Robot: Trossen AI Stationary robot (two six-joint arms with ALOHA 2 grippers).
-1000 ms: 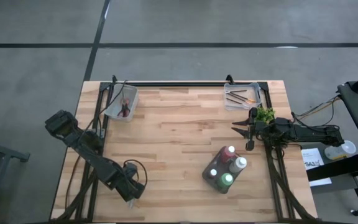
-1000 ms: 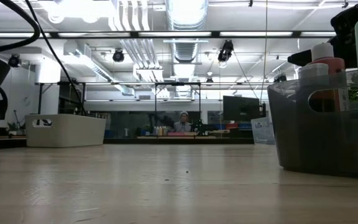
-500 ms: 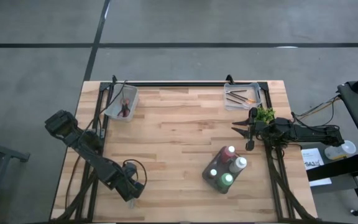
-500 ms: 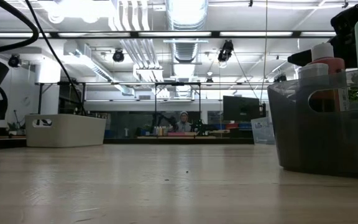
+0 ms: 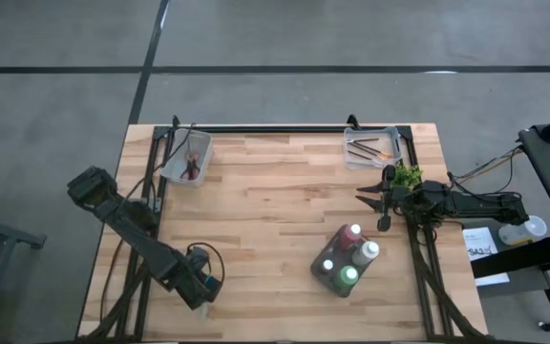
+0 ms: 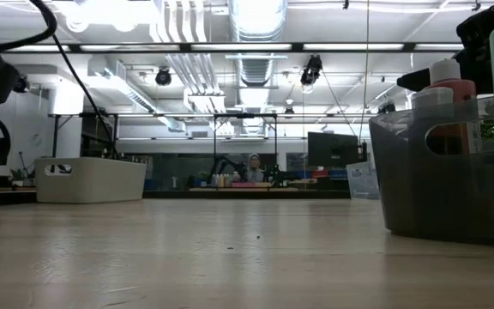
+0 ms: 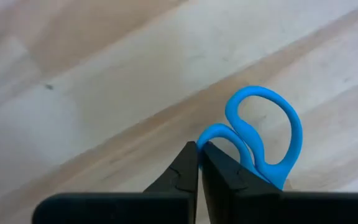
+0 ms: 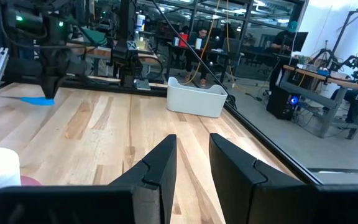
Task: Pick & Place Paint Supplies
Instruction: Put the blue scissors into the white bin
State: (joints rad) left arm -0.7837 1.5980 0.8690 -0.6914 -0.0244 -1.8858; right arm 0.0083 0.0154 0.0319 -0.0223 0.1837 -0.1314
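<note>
- Four paint bottles (image 5: 349,256) stand upright, caps up, packed in a dark caddy (image 5: 319,274) on the near right part of the table (image 5: 265,210): the red one (image 5: 353,232) farthest back, white (image 5: 369,250) to its right, green (image 5: 349,277) nearest.
- Several paintbrushes (image 5: 363,149) lie flat in a clear tray (image 5: 391,137) at the far right corner; their long axes run roughly left-right, slightly slanted. Which end is the tip is too small to tell.
- Left gripper (image 5: 204,287) is low over the near left edge, fingers (image 7: 182,171) pressed together. Blue scissors (image 7: 272,134) are gripped by the handle between the fingers.
- Right gripper (image 5: 374,198) is at the right side, between tray and caddy, beside a small green plant (image 5: 408,176). It points toward the left, with a narrow gap and nothing in it.
- Another bin (image 5: 187,161) sits at the far left.
</note>
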